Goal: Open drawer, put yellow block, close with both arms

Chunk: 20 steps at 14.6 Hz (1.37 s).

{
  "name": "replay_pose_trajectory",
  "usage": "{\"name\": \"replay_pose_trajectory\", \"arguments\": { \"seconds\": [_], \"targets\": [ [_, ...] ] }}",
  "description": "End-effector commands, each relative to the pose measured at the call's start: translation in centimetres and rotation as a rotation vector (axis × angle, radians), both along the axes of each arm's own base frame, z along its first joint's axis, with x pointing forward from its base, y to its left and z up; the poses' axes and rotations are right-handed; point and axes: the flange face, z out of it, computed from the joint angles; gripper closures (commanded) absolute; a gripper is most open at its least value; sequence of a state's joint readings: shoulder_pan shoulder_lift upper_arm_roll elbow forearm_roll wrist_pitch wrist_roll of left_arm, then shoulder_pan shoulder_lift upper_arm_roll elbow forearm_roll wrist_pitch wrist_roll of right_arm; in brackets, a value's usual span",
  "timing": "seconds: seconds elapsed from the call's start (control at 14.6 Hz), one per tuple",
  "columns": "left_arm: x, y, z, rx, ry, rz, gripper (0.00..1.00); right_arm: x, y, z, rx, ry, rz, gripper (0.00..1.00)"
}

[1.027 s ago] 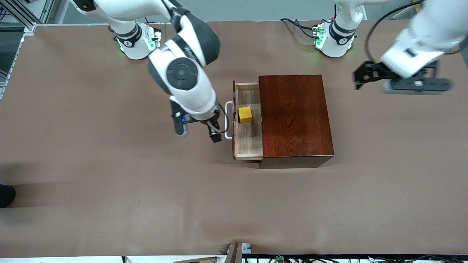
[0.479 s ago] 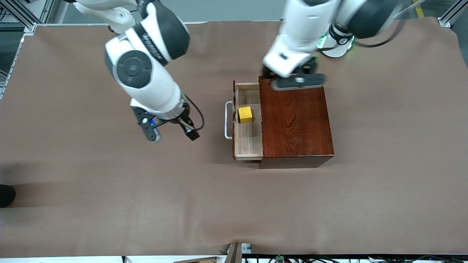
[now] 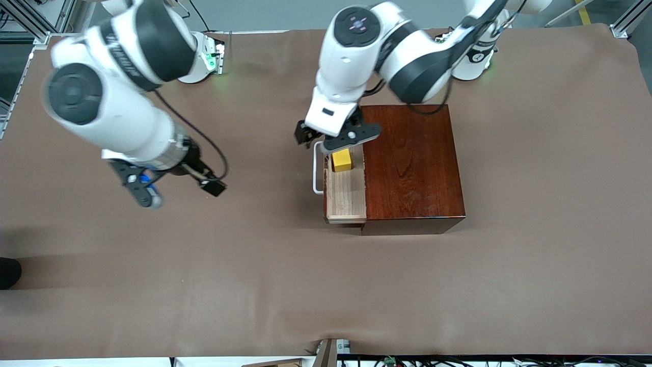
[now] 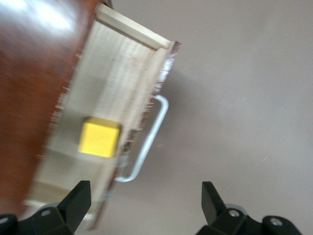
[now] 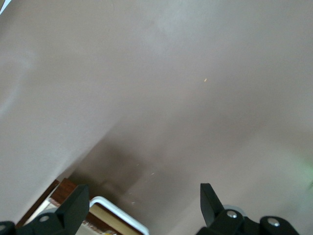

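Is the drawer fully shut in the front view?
No, the drawer stands pulled out of the box, its pale tray exposed with the yellow block resting inside.

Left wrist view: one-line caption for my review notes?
Left gripper, fingers open, over the open drawer holding the yellow block, beside its white handle.

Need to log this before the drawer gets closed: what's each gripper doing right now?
Left gripper: open, holding nothing, over the open drawer.
Right gripper: open, holding nothing, over the table.
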<state>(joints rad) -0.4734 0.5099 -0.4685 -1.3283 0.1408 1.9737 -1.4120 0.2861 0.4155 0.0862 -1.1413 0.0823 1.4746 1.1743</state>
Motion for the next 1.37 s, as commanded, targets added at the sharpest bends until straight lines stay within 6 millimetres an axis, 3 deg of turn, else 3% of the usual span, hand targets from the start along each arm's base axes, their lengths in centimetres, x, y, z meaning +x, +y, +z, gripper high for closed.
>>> {"name": "replay_pose_trajectory", "arguments": {
  "seconds": [0.0,0.14,0.34,0.48,0.68,0.82,1.03,1.3],
  "targets": [
    [0.5,-3.9,-2.4,-0.020,-0.049,0.119,0.00,-0.4,-2.3,1.5,0.027,0.008,0.071,0.00],
    [0.1,-6.0,-5.6,-0.019,-0.087,0.171,0.00,-0.4,-4.0,1.9,0.030,0.014,0.133,0.00],
    [-0.1,-8.1,-8.5,-0.085,-0.106,0.317,0.00,-0.2,-7.9,3.4,0.054,-0.009,0.227,0.00],
    [0.0,-8.5,-11.0,-0.078,-0.104,0.390,0.00,0.0,-10.9,4.2,0.068,-0.022,0.286,0.00],
    [-0.7,-9.2,-14.4,-0.039,-0.103,0.521,0.00,-0.6,-13.4,5.1,0.091,-0.019,0.391,0.00],
    [-0.7,-9.0,-16.0,-0.027,-0.077,0.628,0.00,-1.2,-14.2,6.2,0.091,-0.031,0.458,0.00],
    [-1.1,-8.7,-18.0,0.039,-0.054,0.658,0.00,-1.1,-16.9,6.1,0.106,-0.027,0.544,0.00],
    [-1.3,-7.8,-18.8,0.128,-0.041,0.661,0.00,-2.3,-19.9,8.1,0.116,-0.062,0.691,0.00]
  ]
}}
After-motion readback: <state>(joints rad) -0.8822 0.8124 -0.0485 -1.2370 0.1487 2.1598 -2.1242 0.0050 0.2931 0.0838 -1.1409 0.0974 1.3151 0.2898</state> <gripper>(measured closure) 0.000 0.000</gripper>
